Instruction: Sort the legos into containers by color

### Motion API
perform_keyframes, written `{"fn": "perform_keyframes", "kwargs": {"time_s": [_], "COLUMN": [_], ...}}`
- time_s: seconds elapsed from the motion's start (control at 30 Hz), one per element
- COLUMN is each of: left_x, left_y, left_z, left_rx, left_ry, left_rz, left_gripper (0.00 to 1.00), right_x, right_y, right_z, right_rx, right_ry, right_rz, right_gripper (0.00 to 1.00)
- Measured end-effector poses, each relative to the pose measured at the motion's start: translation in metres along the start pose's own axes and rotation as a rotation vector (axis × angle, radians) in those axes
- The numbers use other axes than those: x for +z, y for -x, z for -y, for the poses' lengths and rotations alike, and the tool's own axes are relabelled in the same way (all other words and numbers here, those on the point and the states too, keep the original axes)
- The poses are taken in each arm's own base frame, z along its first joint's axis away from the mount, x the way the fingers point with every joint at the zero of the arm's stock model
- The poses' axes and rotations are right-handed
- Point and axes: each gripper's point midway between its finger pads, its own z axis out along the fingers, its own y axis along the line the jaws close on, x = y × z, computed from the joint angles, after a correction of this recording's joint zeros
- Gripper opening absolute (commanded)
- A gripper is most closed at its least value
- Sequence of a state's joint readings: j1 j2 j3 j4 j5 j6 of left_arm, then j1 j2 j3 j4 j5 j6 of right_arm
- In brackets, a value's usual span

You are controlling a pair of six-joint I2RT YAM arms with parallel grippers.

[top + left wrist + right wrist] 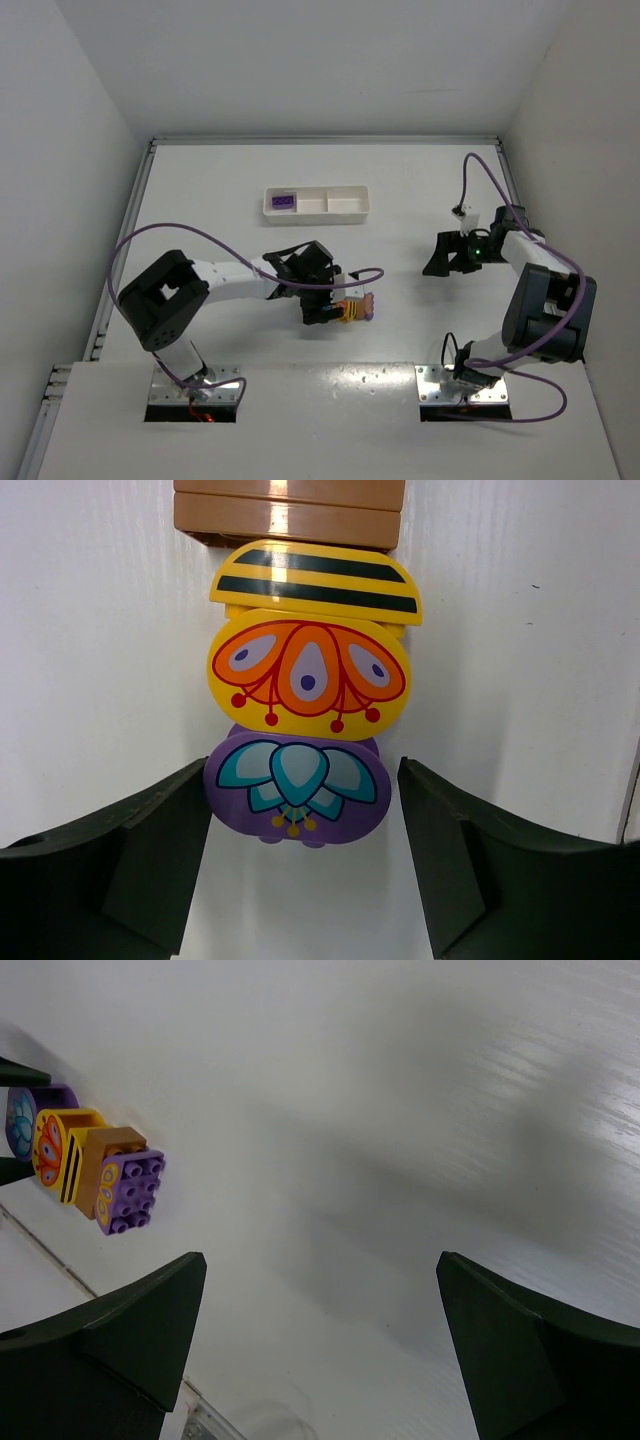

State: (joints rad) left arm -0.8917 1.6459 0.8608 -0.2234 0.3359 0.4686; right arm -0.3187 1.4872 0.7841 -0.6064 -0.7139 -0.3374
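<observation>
A row of legos lies on the table. In the left wrist view a purple brick with a teal flower sits between my left gripper's open fingers; the left finger touches its edge. Behind it are an orange-yellow brick, a striped yellow one and a brown one. The right wrist view shows the same row with a purple studded brick at its end. My right gripper is open and empty, far right. The white tray holds a purple lego in its left compartment.
White walls enclose the table on the left, back and right. A purple cable loops over the left arm, another over the right arm. The arm bases sit at the near edge.
</observation>
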Motion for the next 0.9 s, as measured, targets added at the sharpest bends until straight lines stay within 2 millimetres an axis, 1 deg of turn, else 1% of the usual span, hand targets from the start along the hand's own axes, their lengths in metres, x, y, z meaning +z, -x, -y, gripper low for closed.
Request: {"fn": "perform_keyframes", "kwargs": {"time_s": [0.1,0.13,0.23,0.33,0.4,0.43,0.47,0.53,0.57,0.63,0.77,0.87,0.9], "left_x": [0.000,0.000,0.001,0.001,0.001,0.001,0.001,0.001,0.001,-0.001,-0.009,-0.018,-0.022], "left_y": [0.000,0.001,0.001,0.001,0.001,0.001,0.001,0.001,0.001,-0.001,-0.008,-0.011,-0.010], "left_z": [0.001,0.001,0.002,0.002,0.002,0.002,0.002,-0.001,-0.003,-0.007,-0.015,-0.021,-0.024], "left_rx": [0.001,0.002,0.003,0.001,-0.003,-0.006,-0.011,-0.026,-0.033,-0.046,-0.070,-0.083,-0.084], "left_ry": [-0.006,-0.009,-0.012,-0.014,-0.014,-0.013,-0.009,0.009,0.023,0.055,0.144,0.211,0.232], "left_rz": [0.002,0.004,0.006,0.007,0.007,0.007,0.007,0.003,0.003,0.001,-0.010,-0.007,-0.002], "left_gripper": [0.72,0.66,0.57,0.50,0.46,0.40,0.37,0.33,0.33,0.29,0.28,0.28,0.27], "right_x": [0.000,0.000,0.000,0.000,0.000,0.000,0.000,0.000,0.000,0.002,0.009,0.016,0.018], "right_y": [0.000,0.000,0.000,0.000,0.001,0.002,0.003,0.003,0.004,0.006,0.011,0.014,0.016], "right_z": [0.000,0.000,0.000,0.000,-0.001,-0.002,-0.004,-0.006,-0.008,-0.013,-0.022,-0.037,-0.042], "right_rx": [0.000,0.000,-0.003,-0.004,-0.004,-0.004,-0.003,-0.001,-0.002,0.000,0.002,0.003,0.003], "right_ry": [0.000,0.000,0.000,0.001,0.006,0.012,0.021,0.032,0.044,0.066,0.121,0.195,0.222], "right_rz": [0.000,0.000,0.000,0.000,0.003,0.006,0.010,0.014,0.017,0.020,0.003,-0.019,-0.023], "right_gripper": [0.99,0.99,0.99,0.99,0.99,0.99,0.99,0.99,0.99,0.99,0.99,0.99,0.99]}}
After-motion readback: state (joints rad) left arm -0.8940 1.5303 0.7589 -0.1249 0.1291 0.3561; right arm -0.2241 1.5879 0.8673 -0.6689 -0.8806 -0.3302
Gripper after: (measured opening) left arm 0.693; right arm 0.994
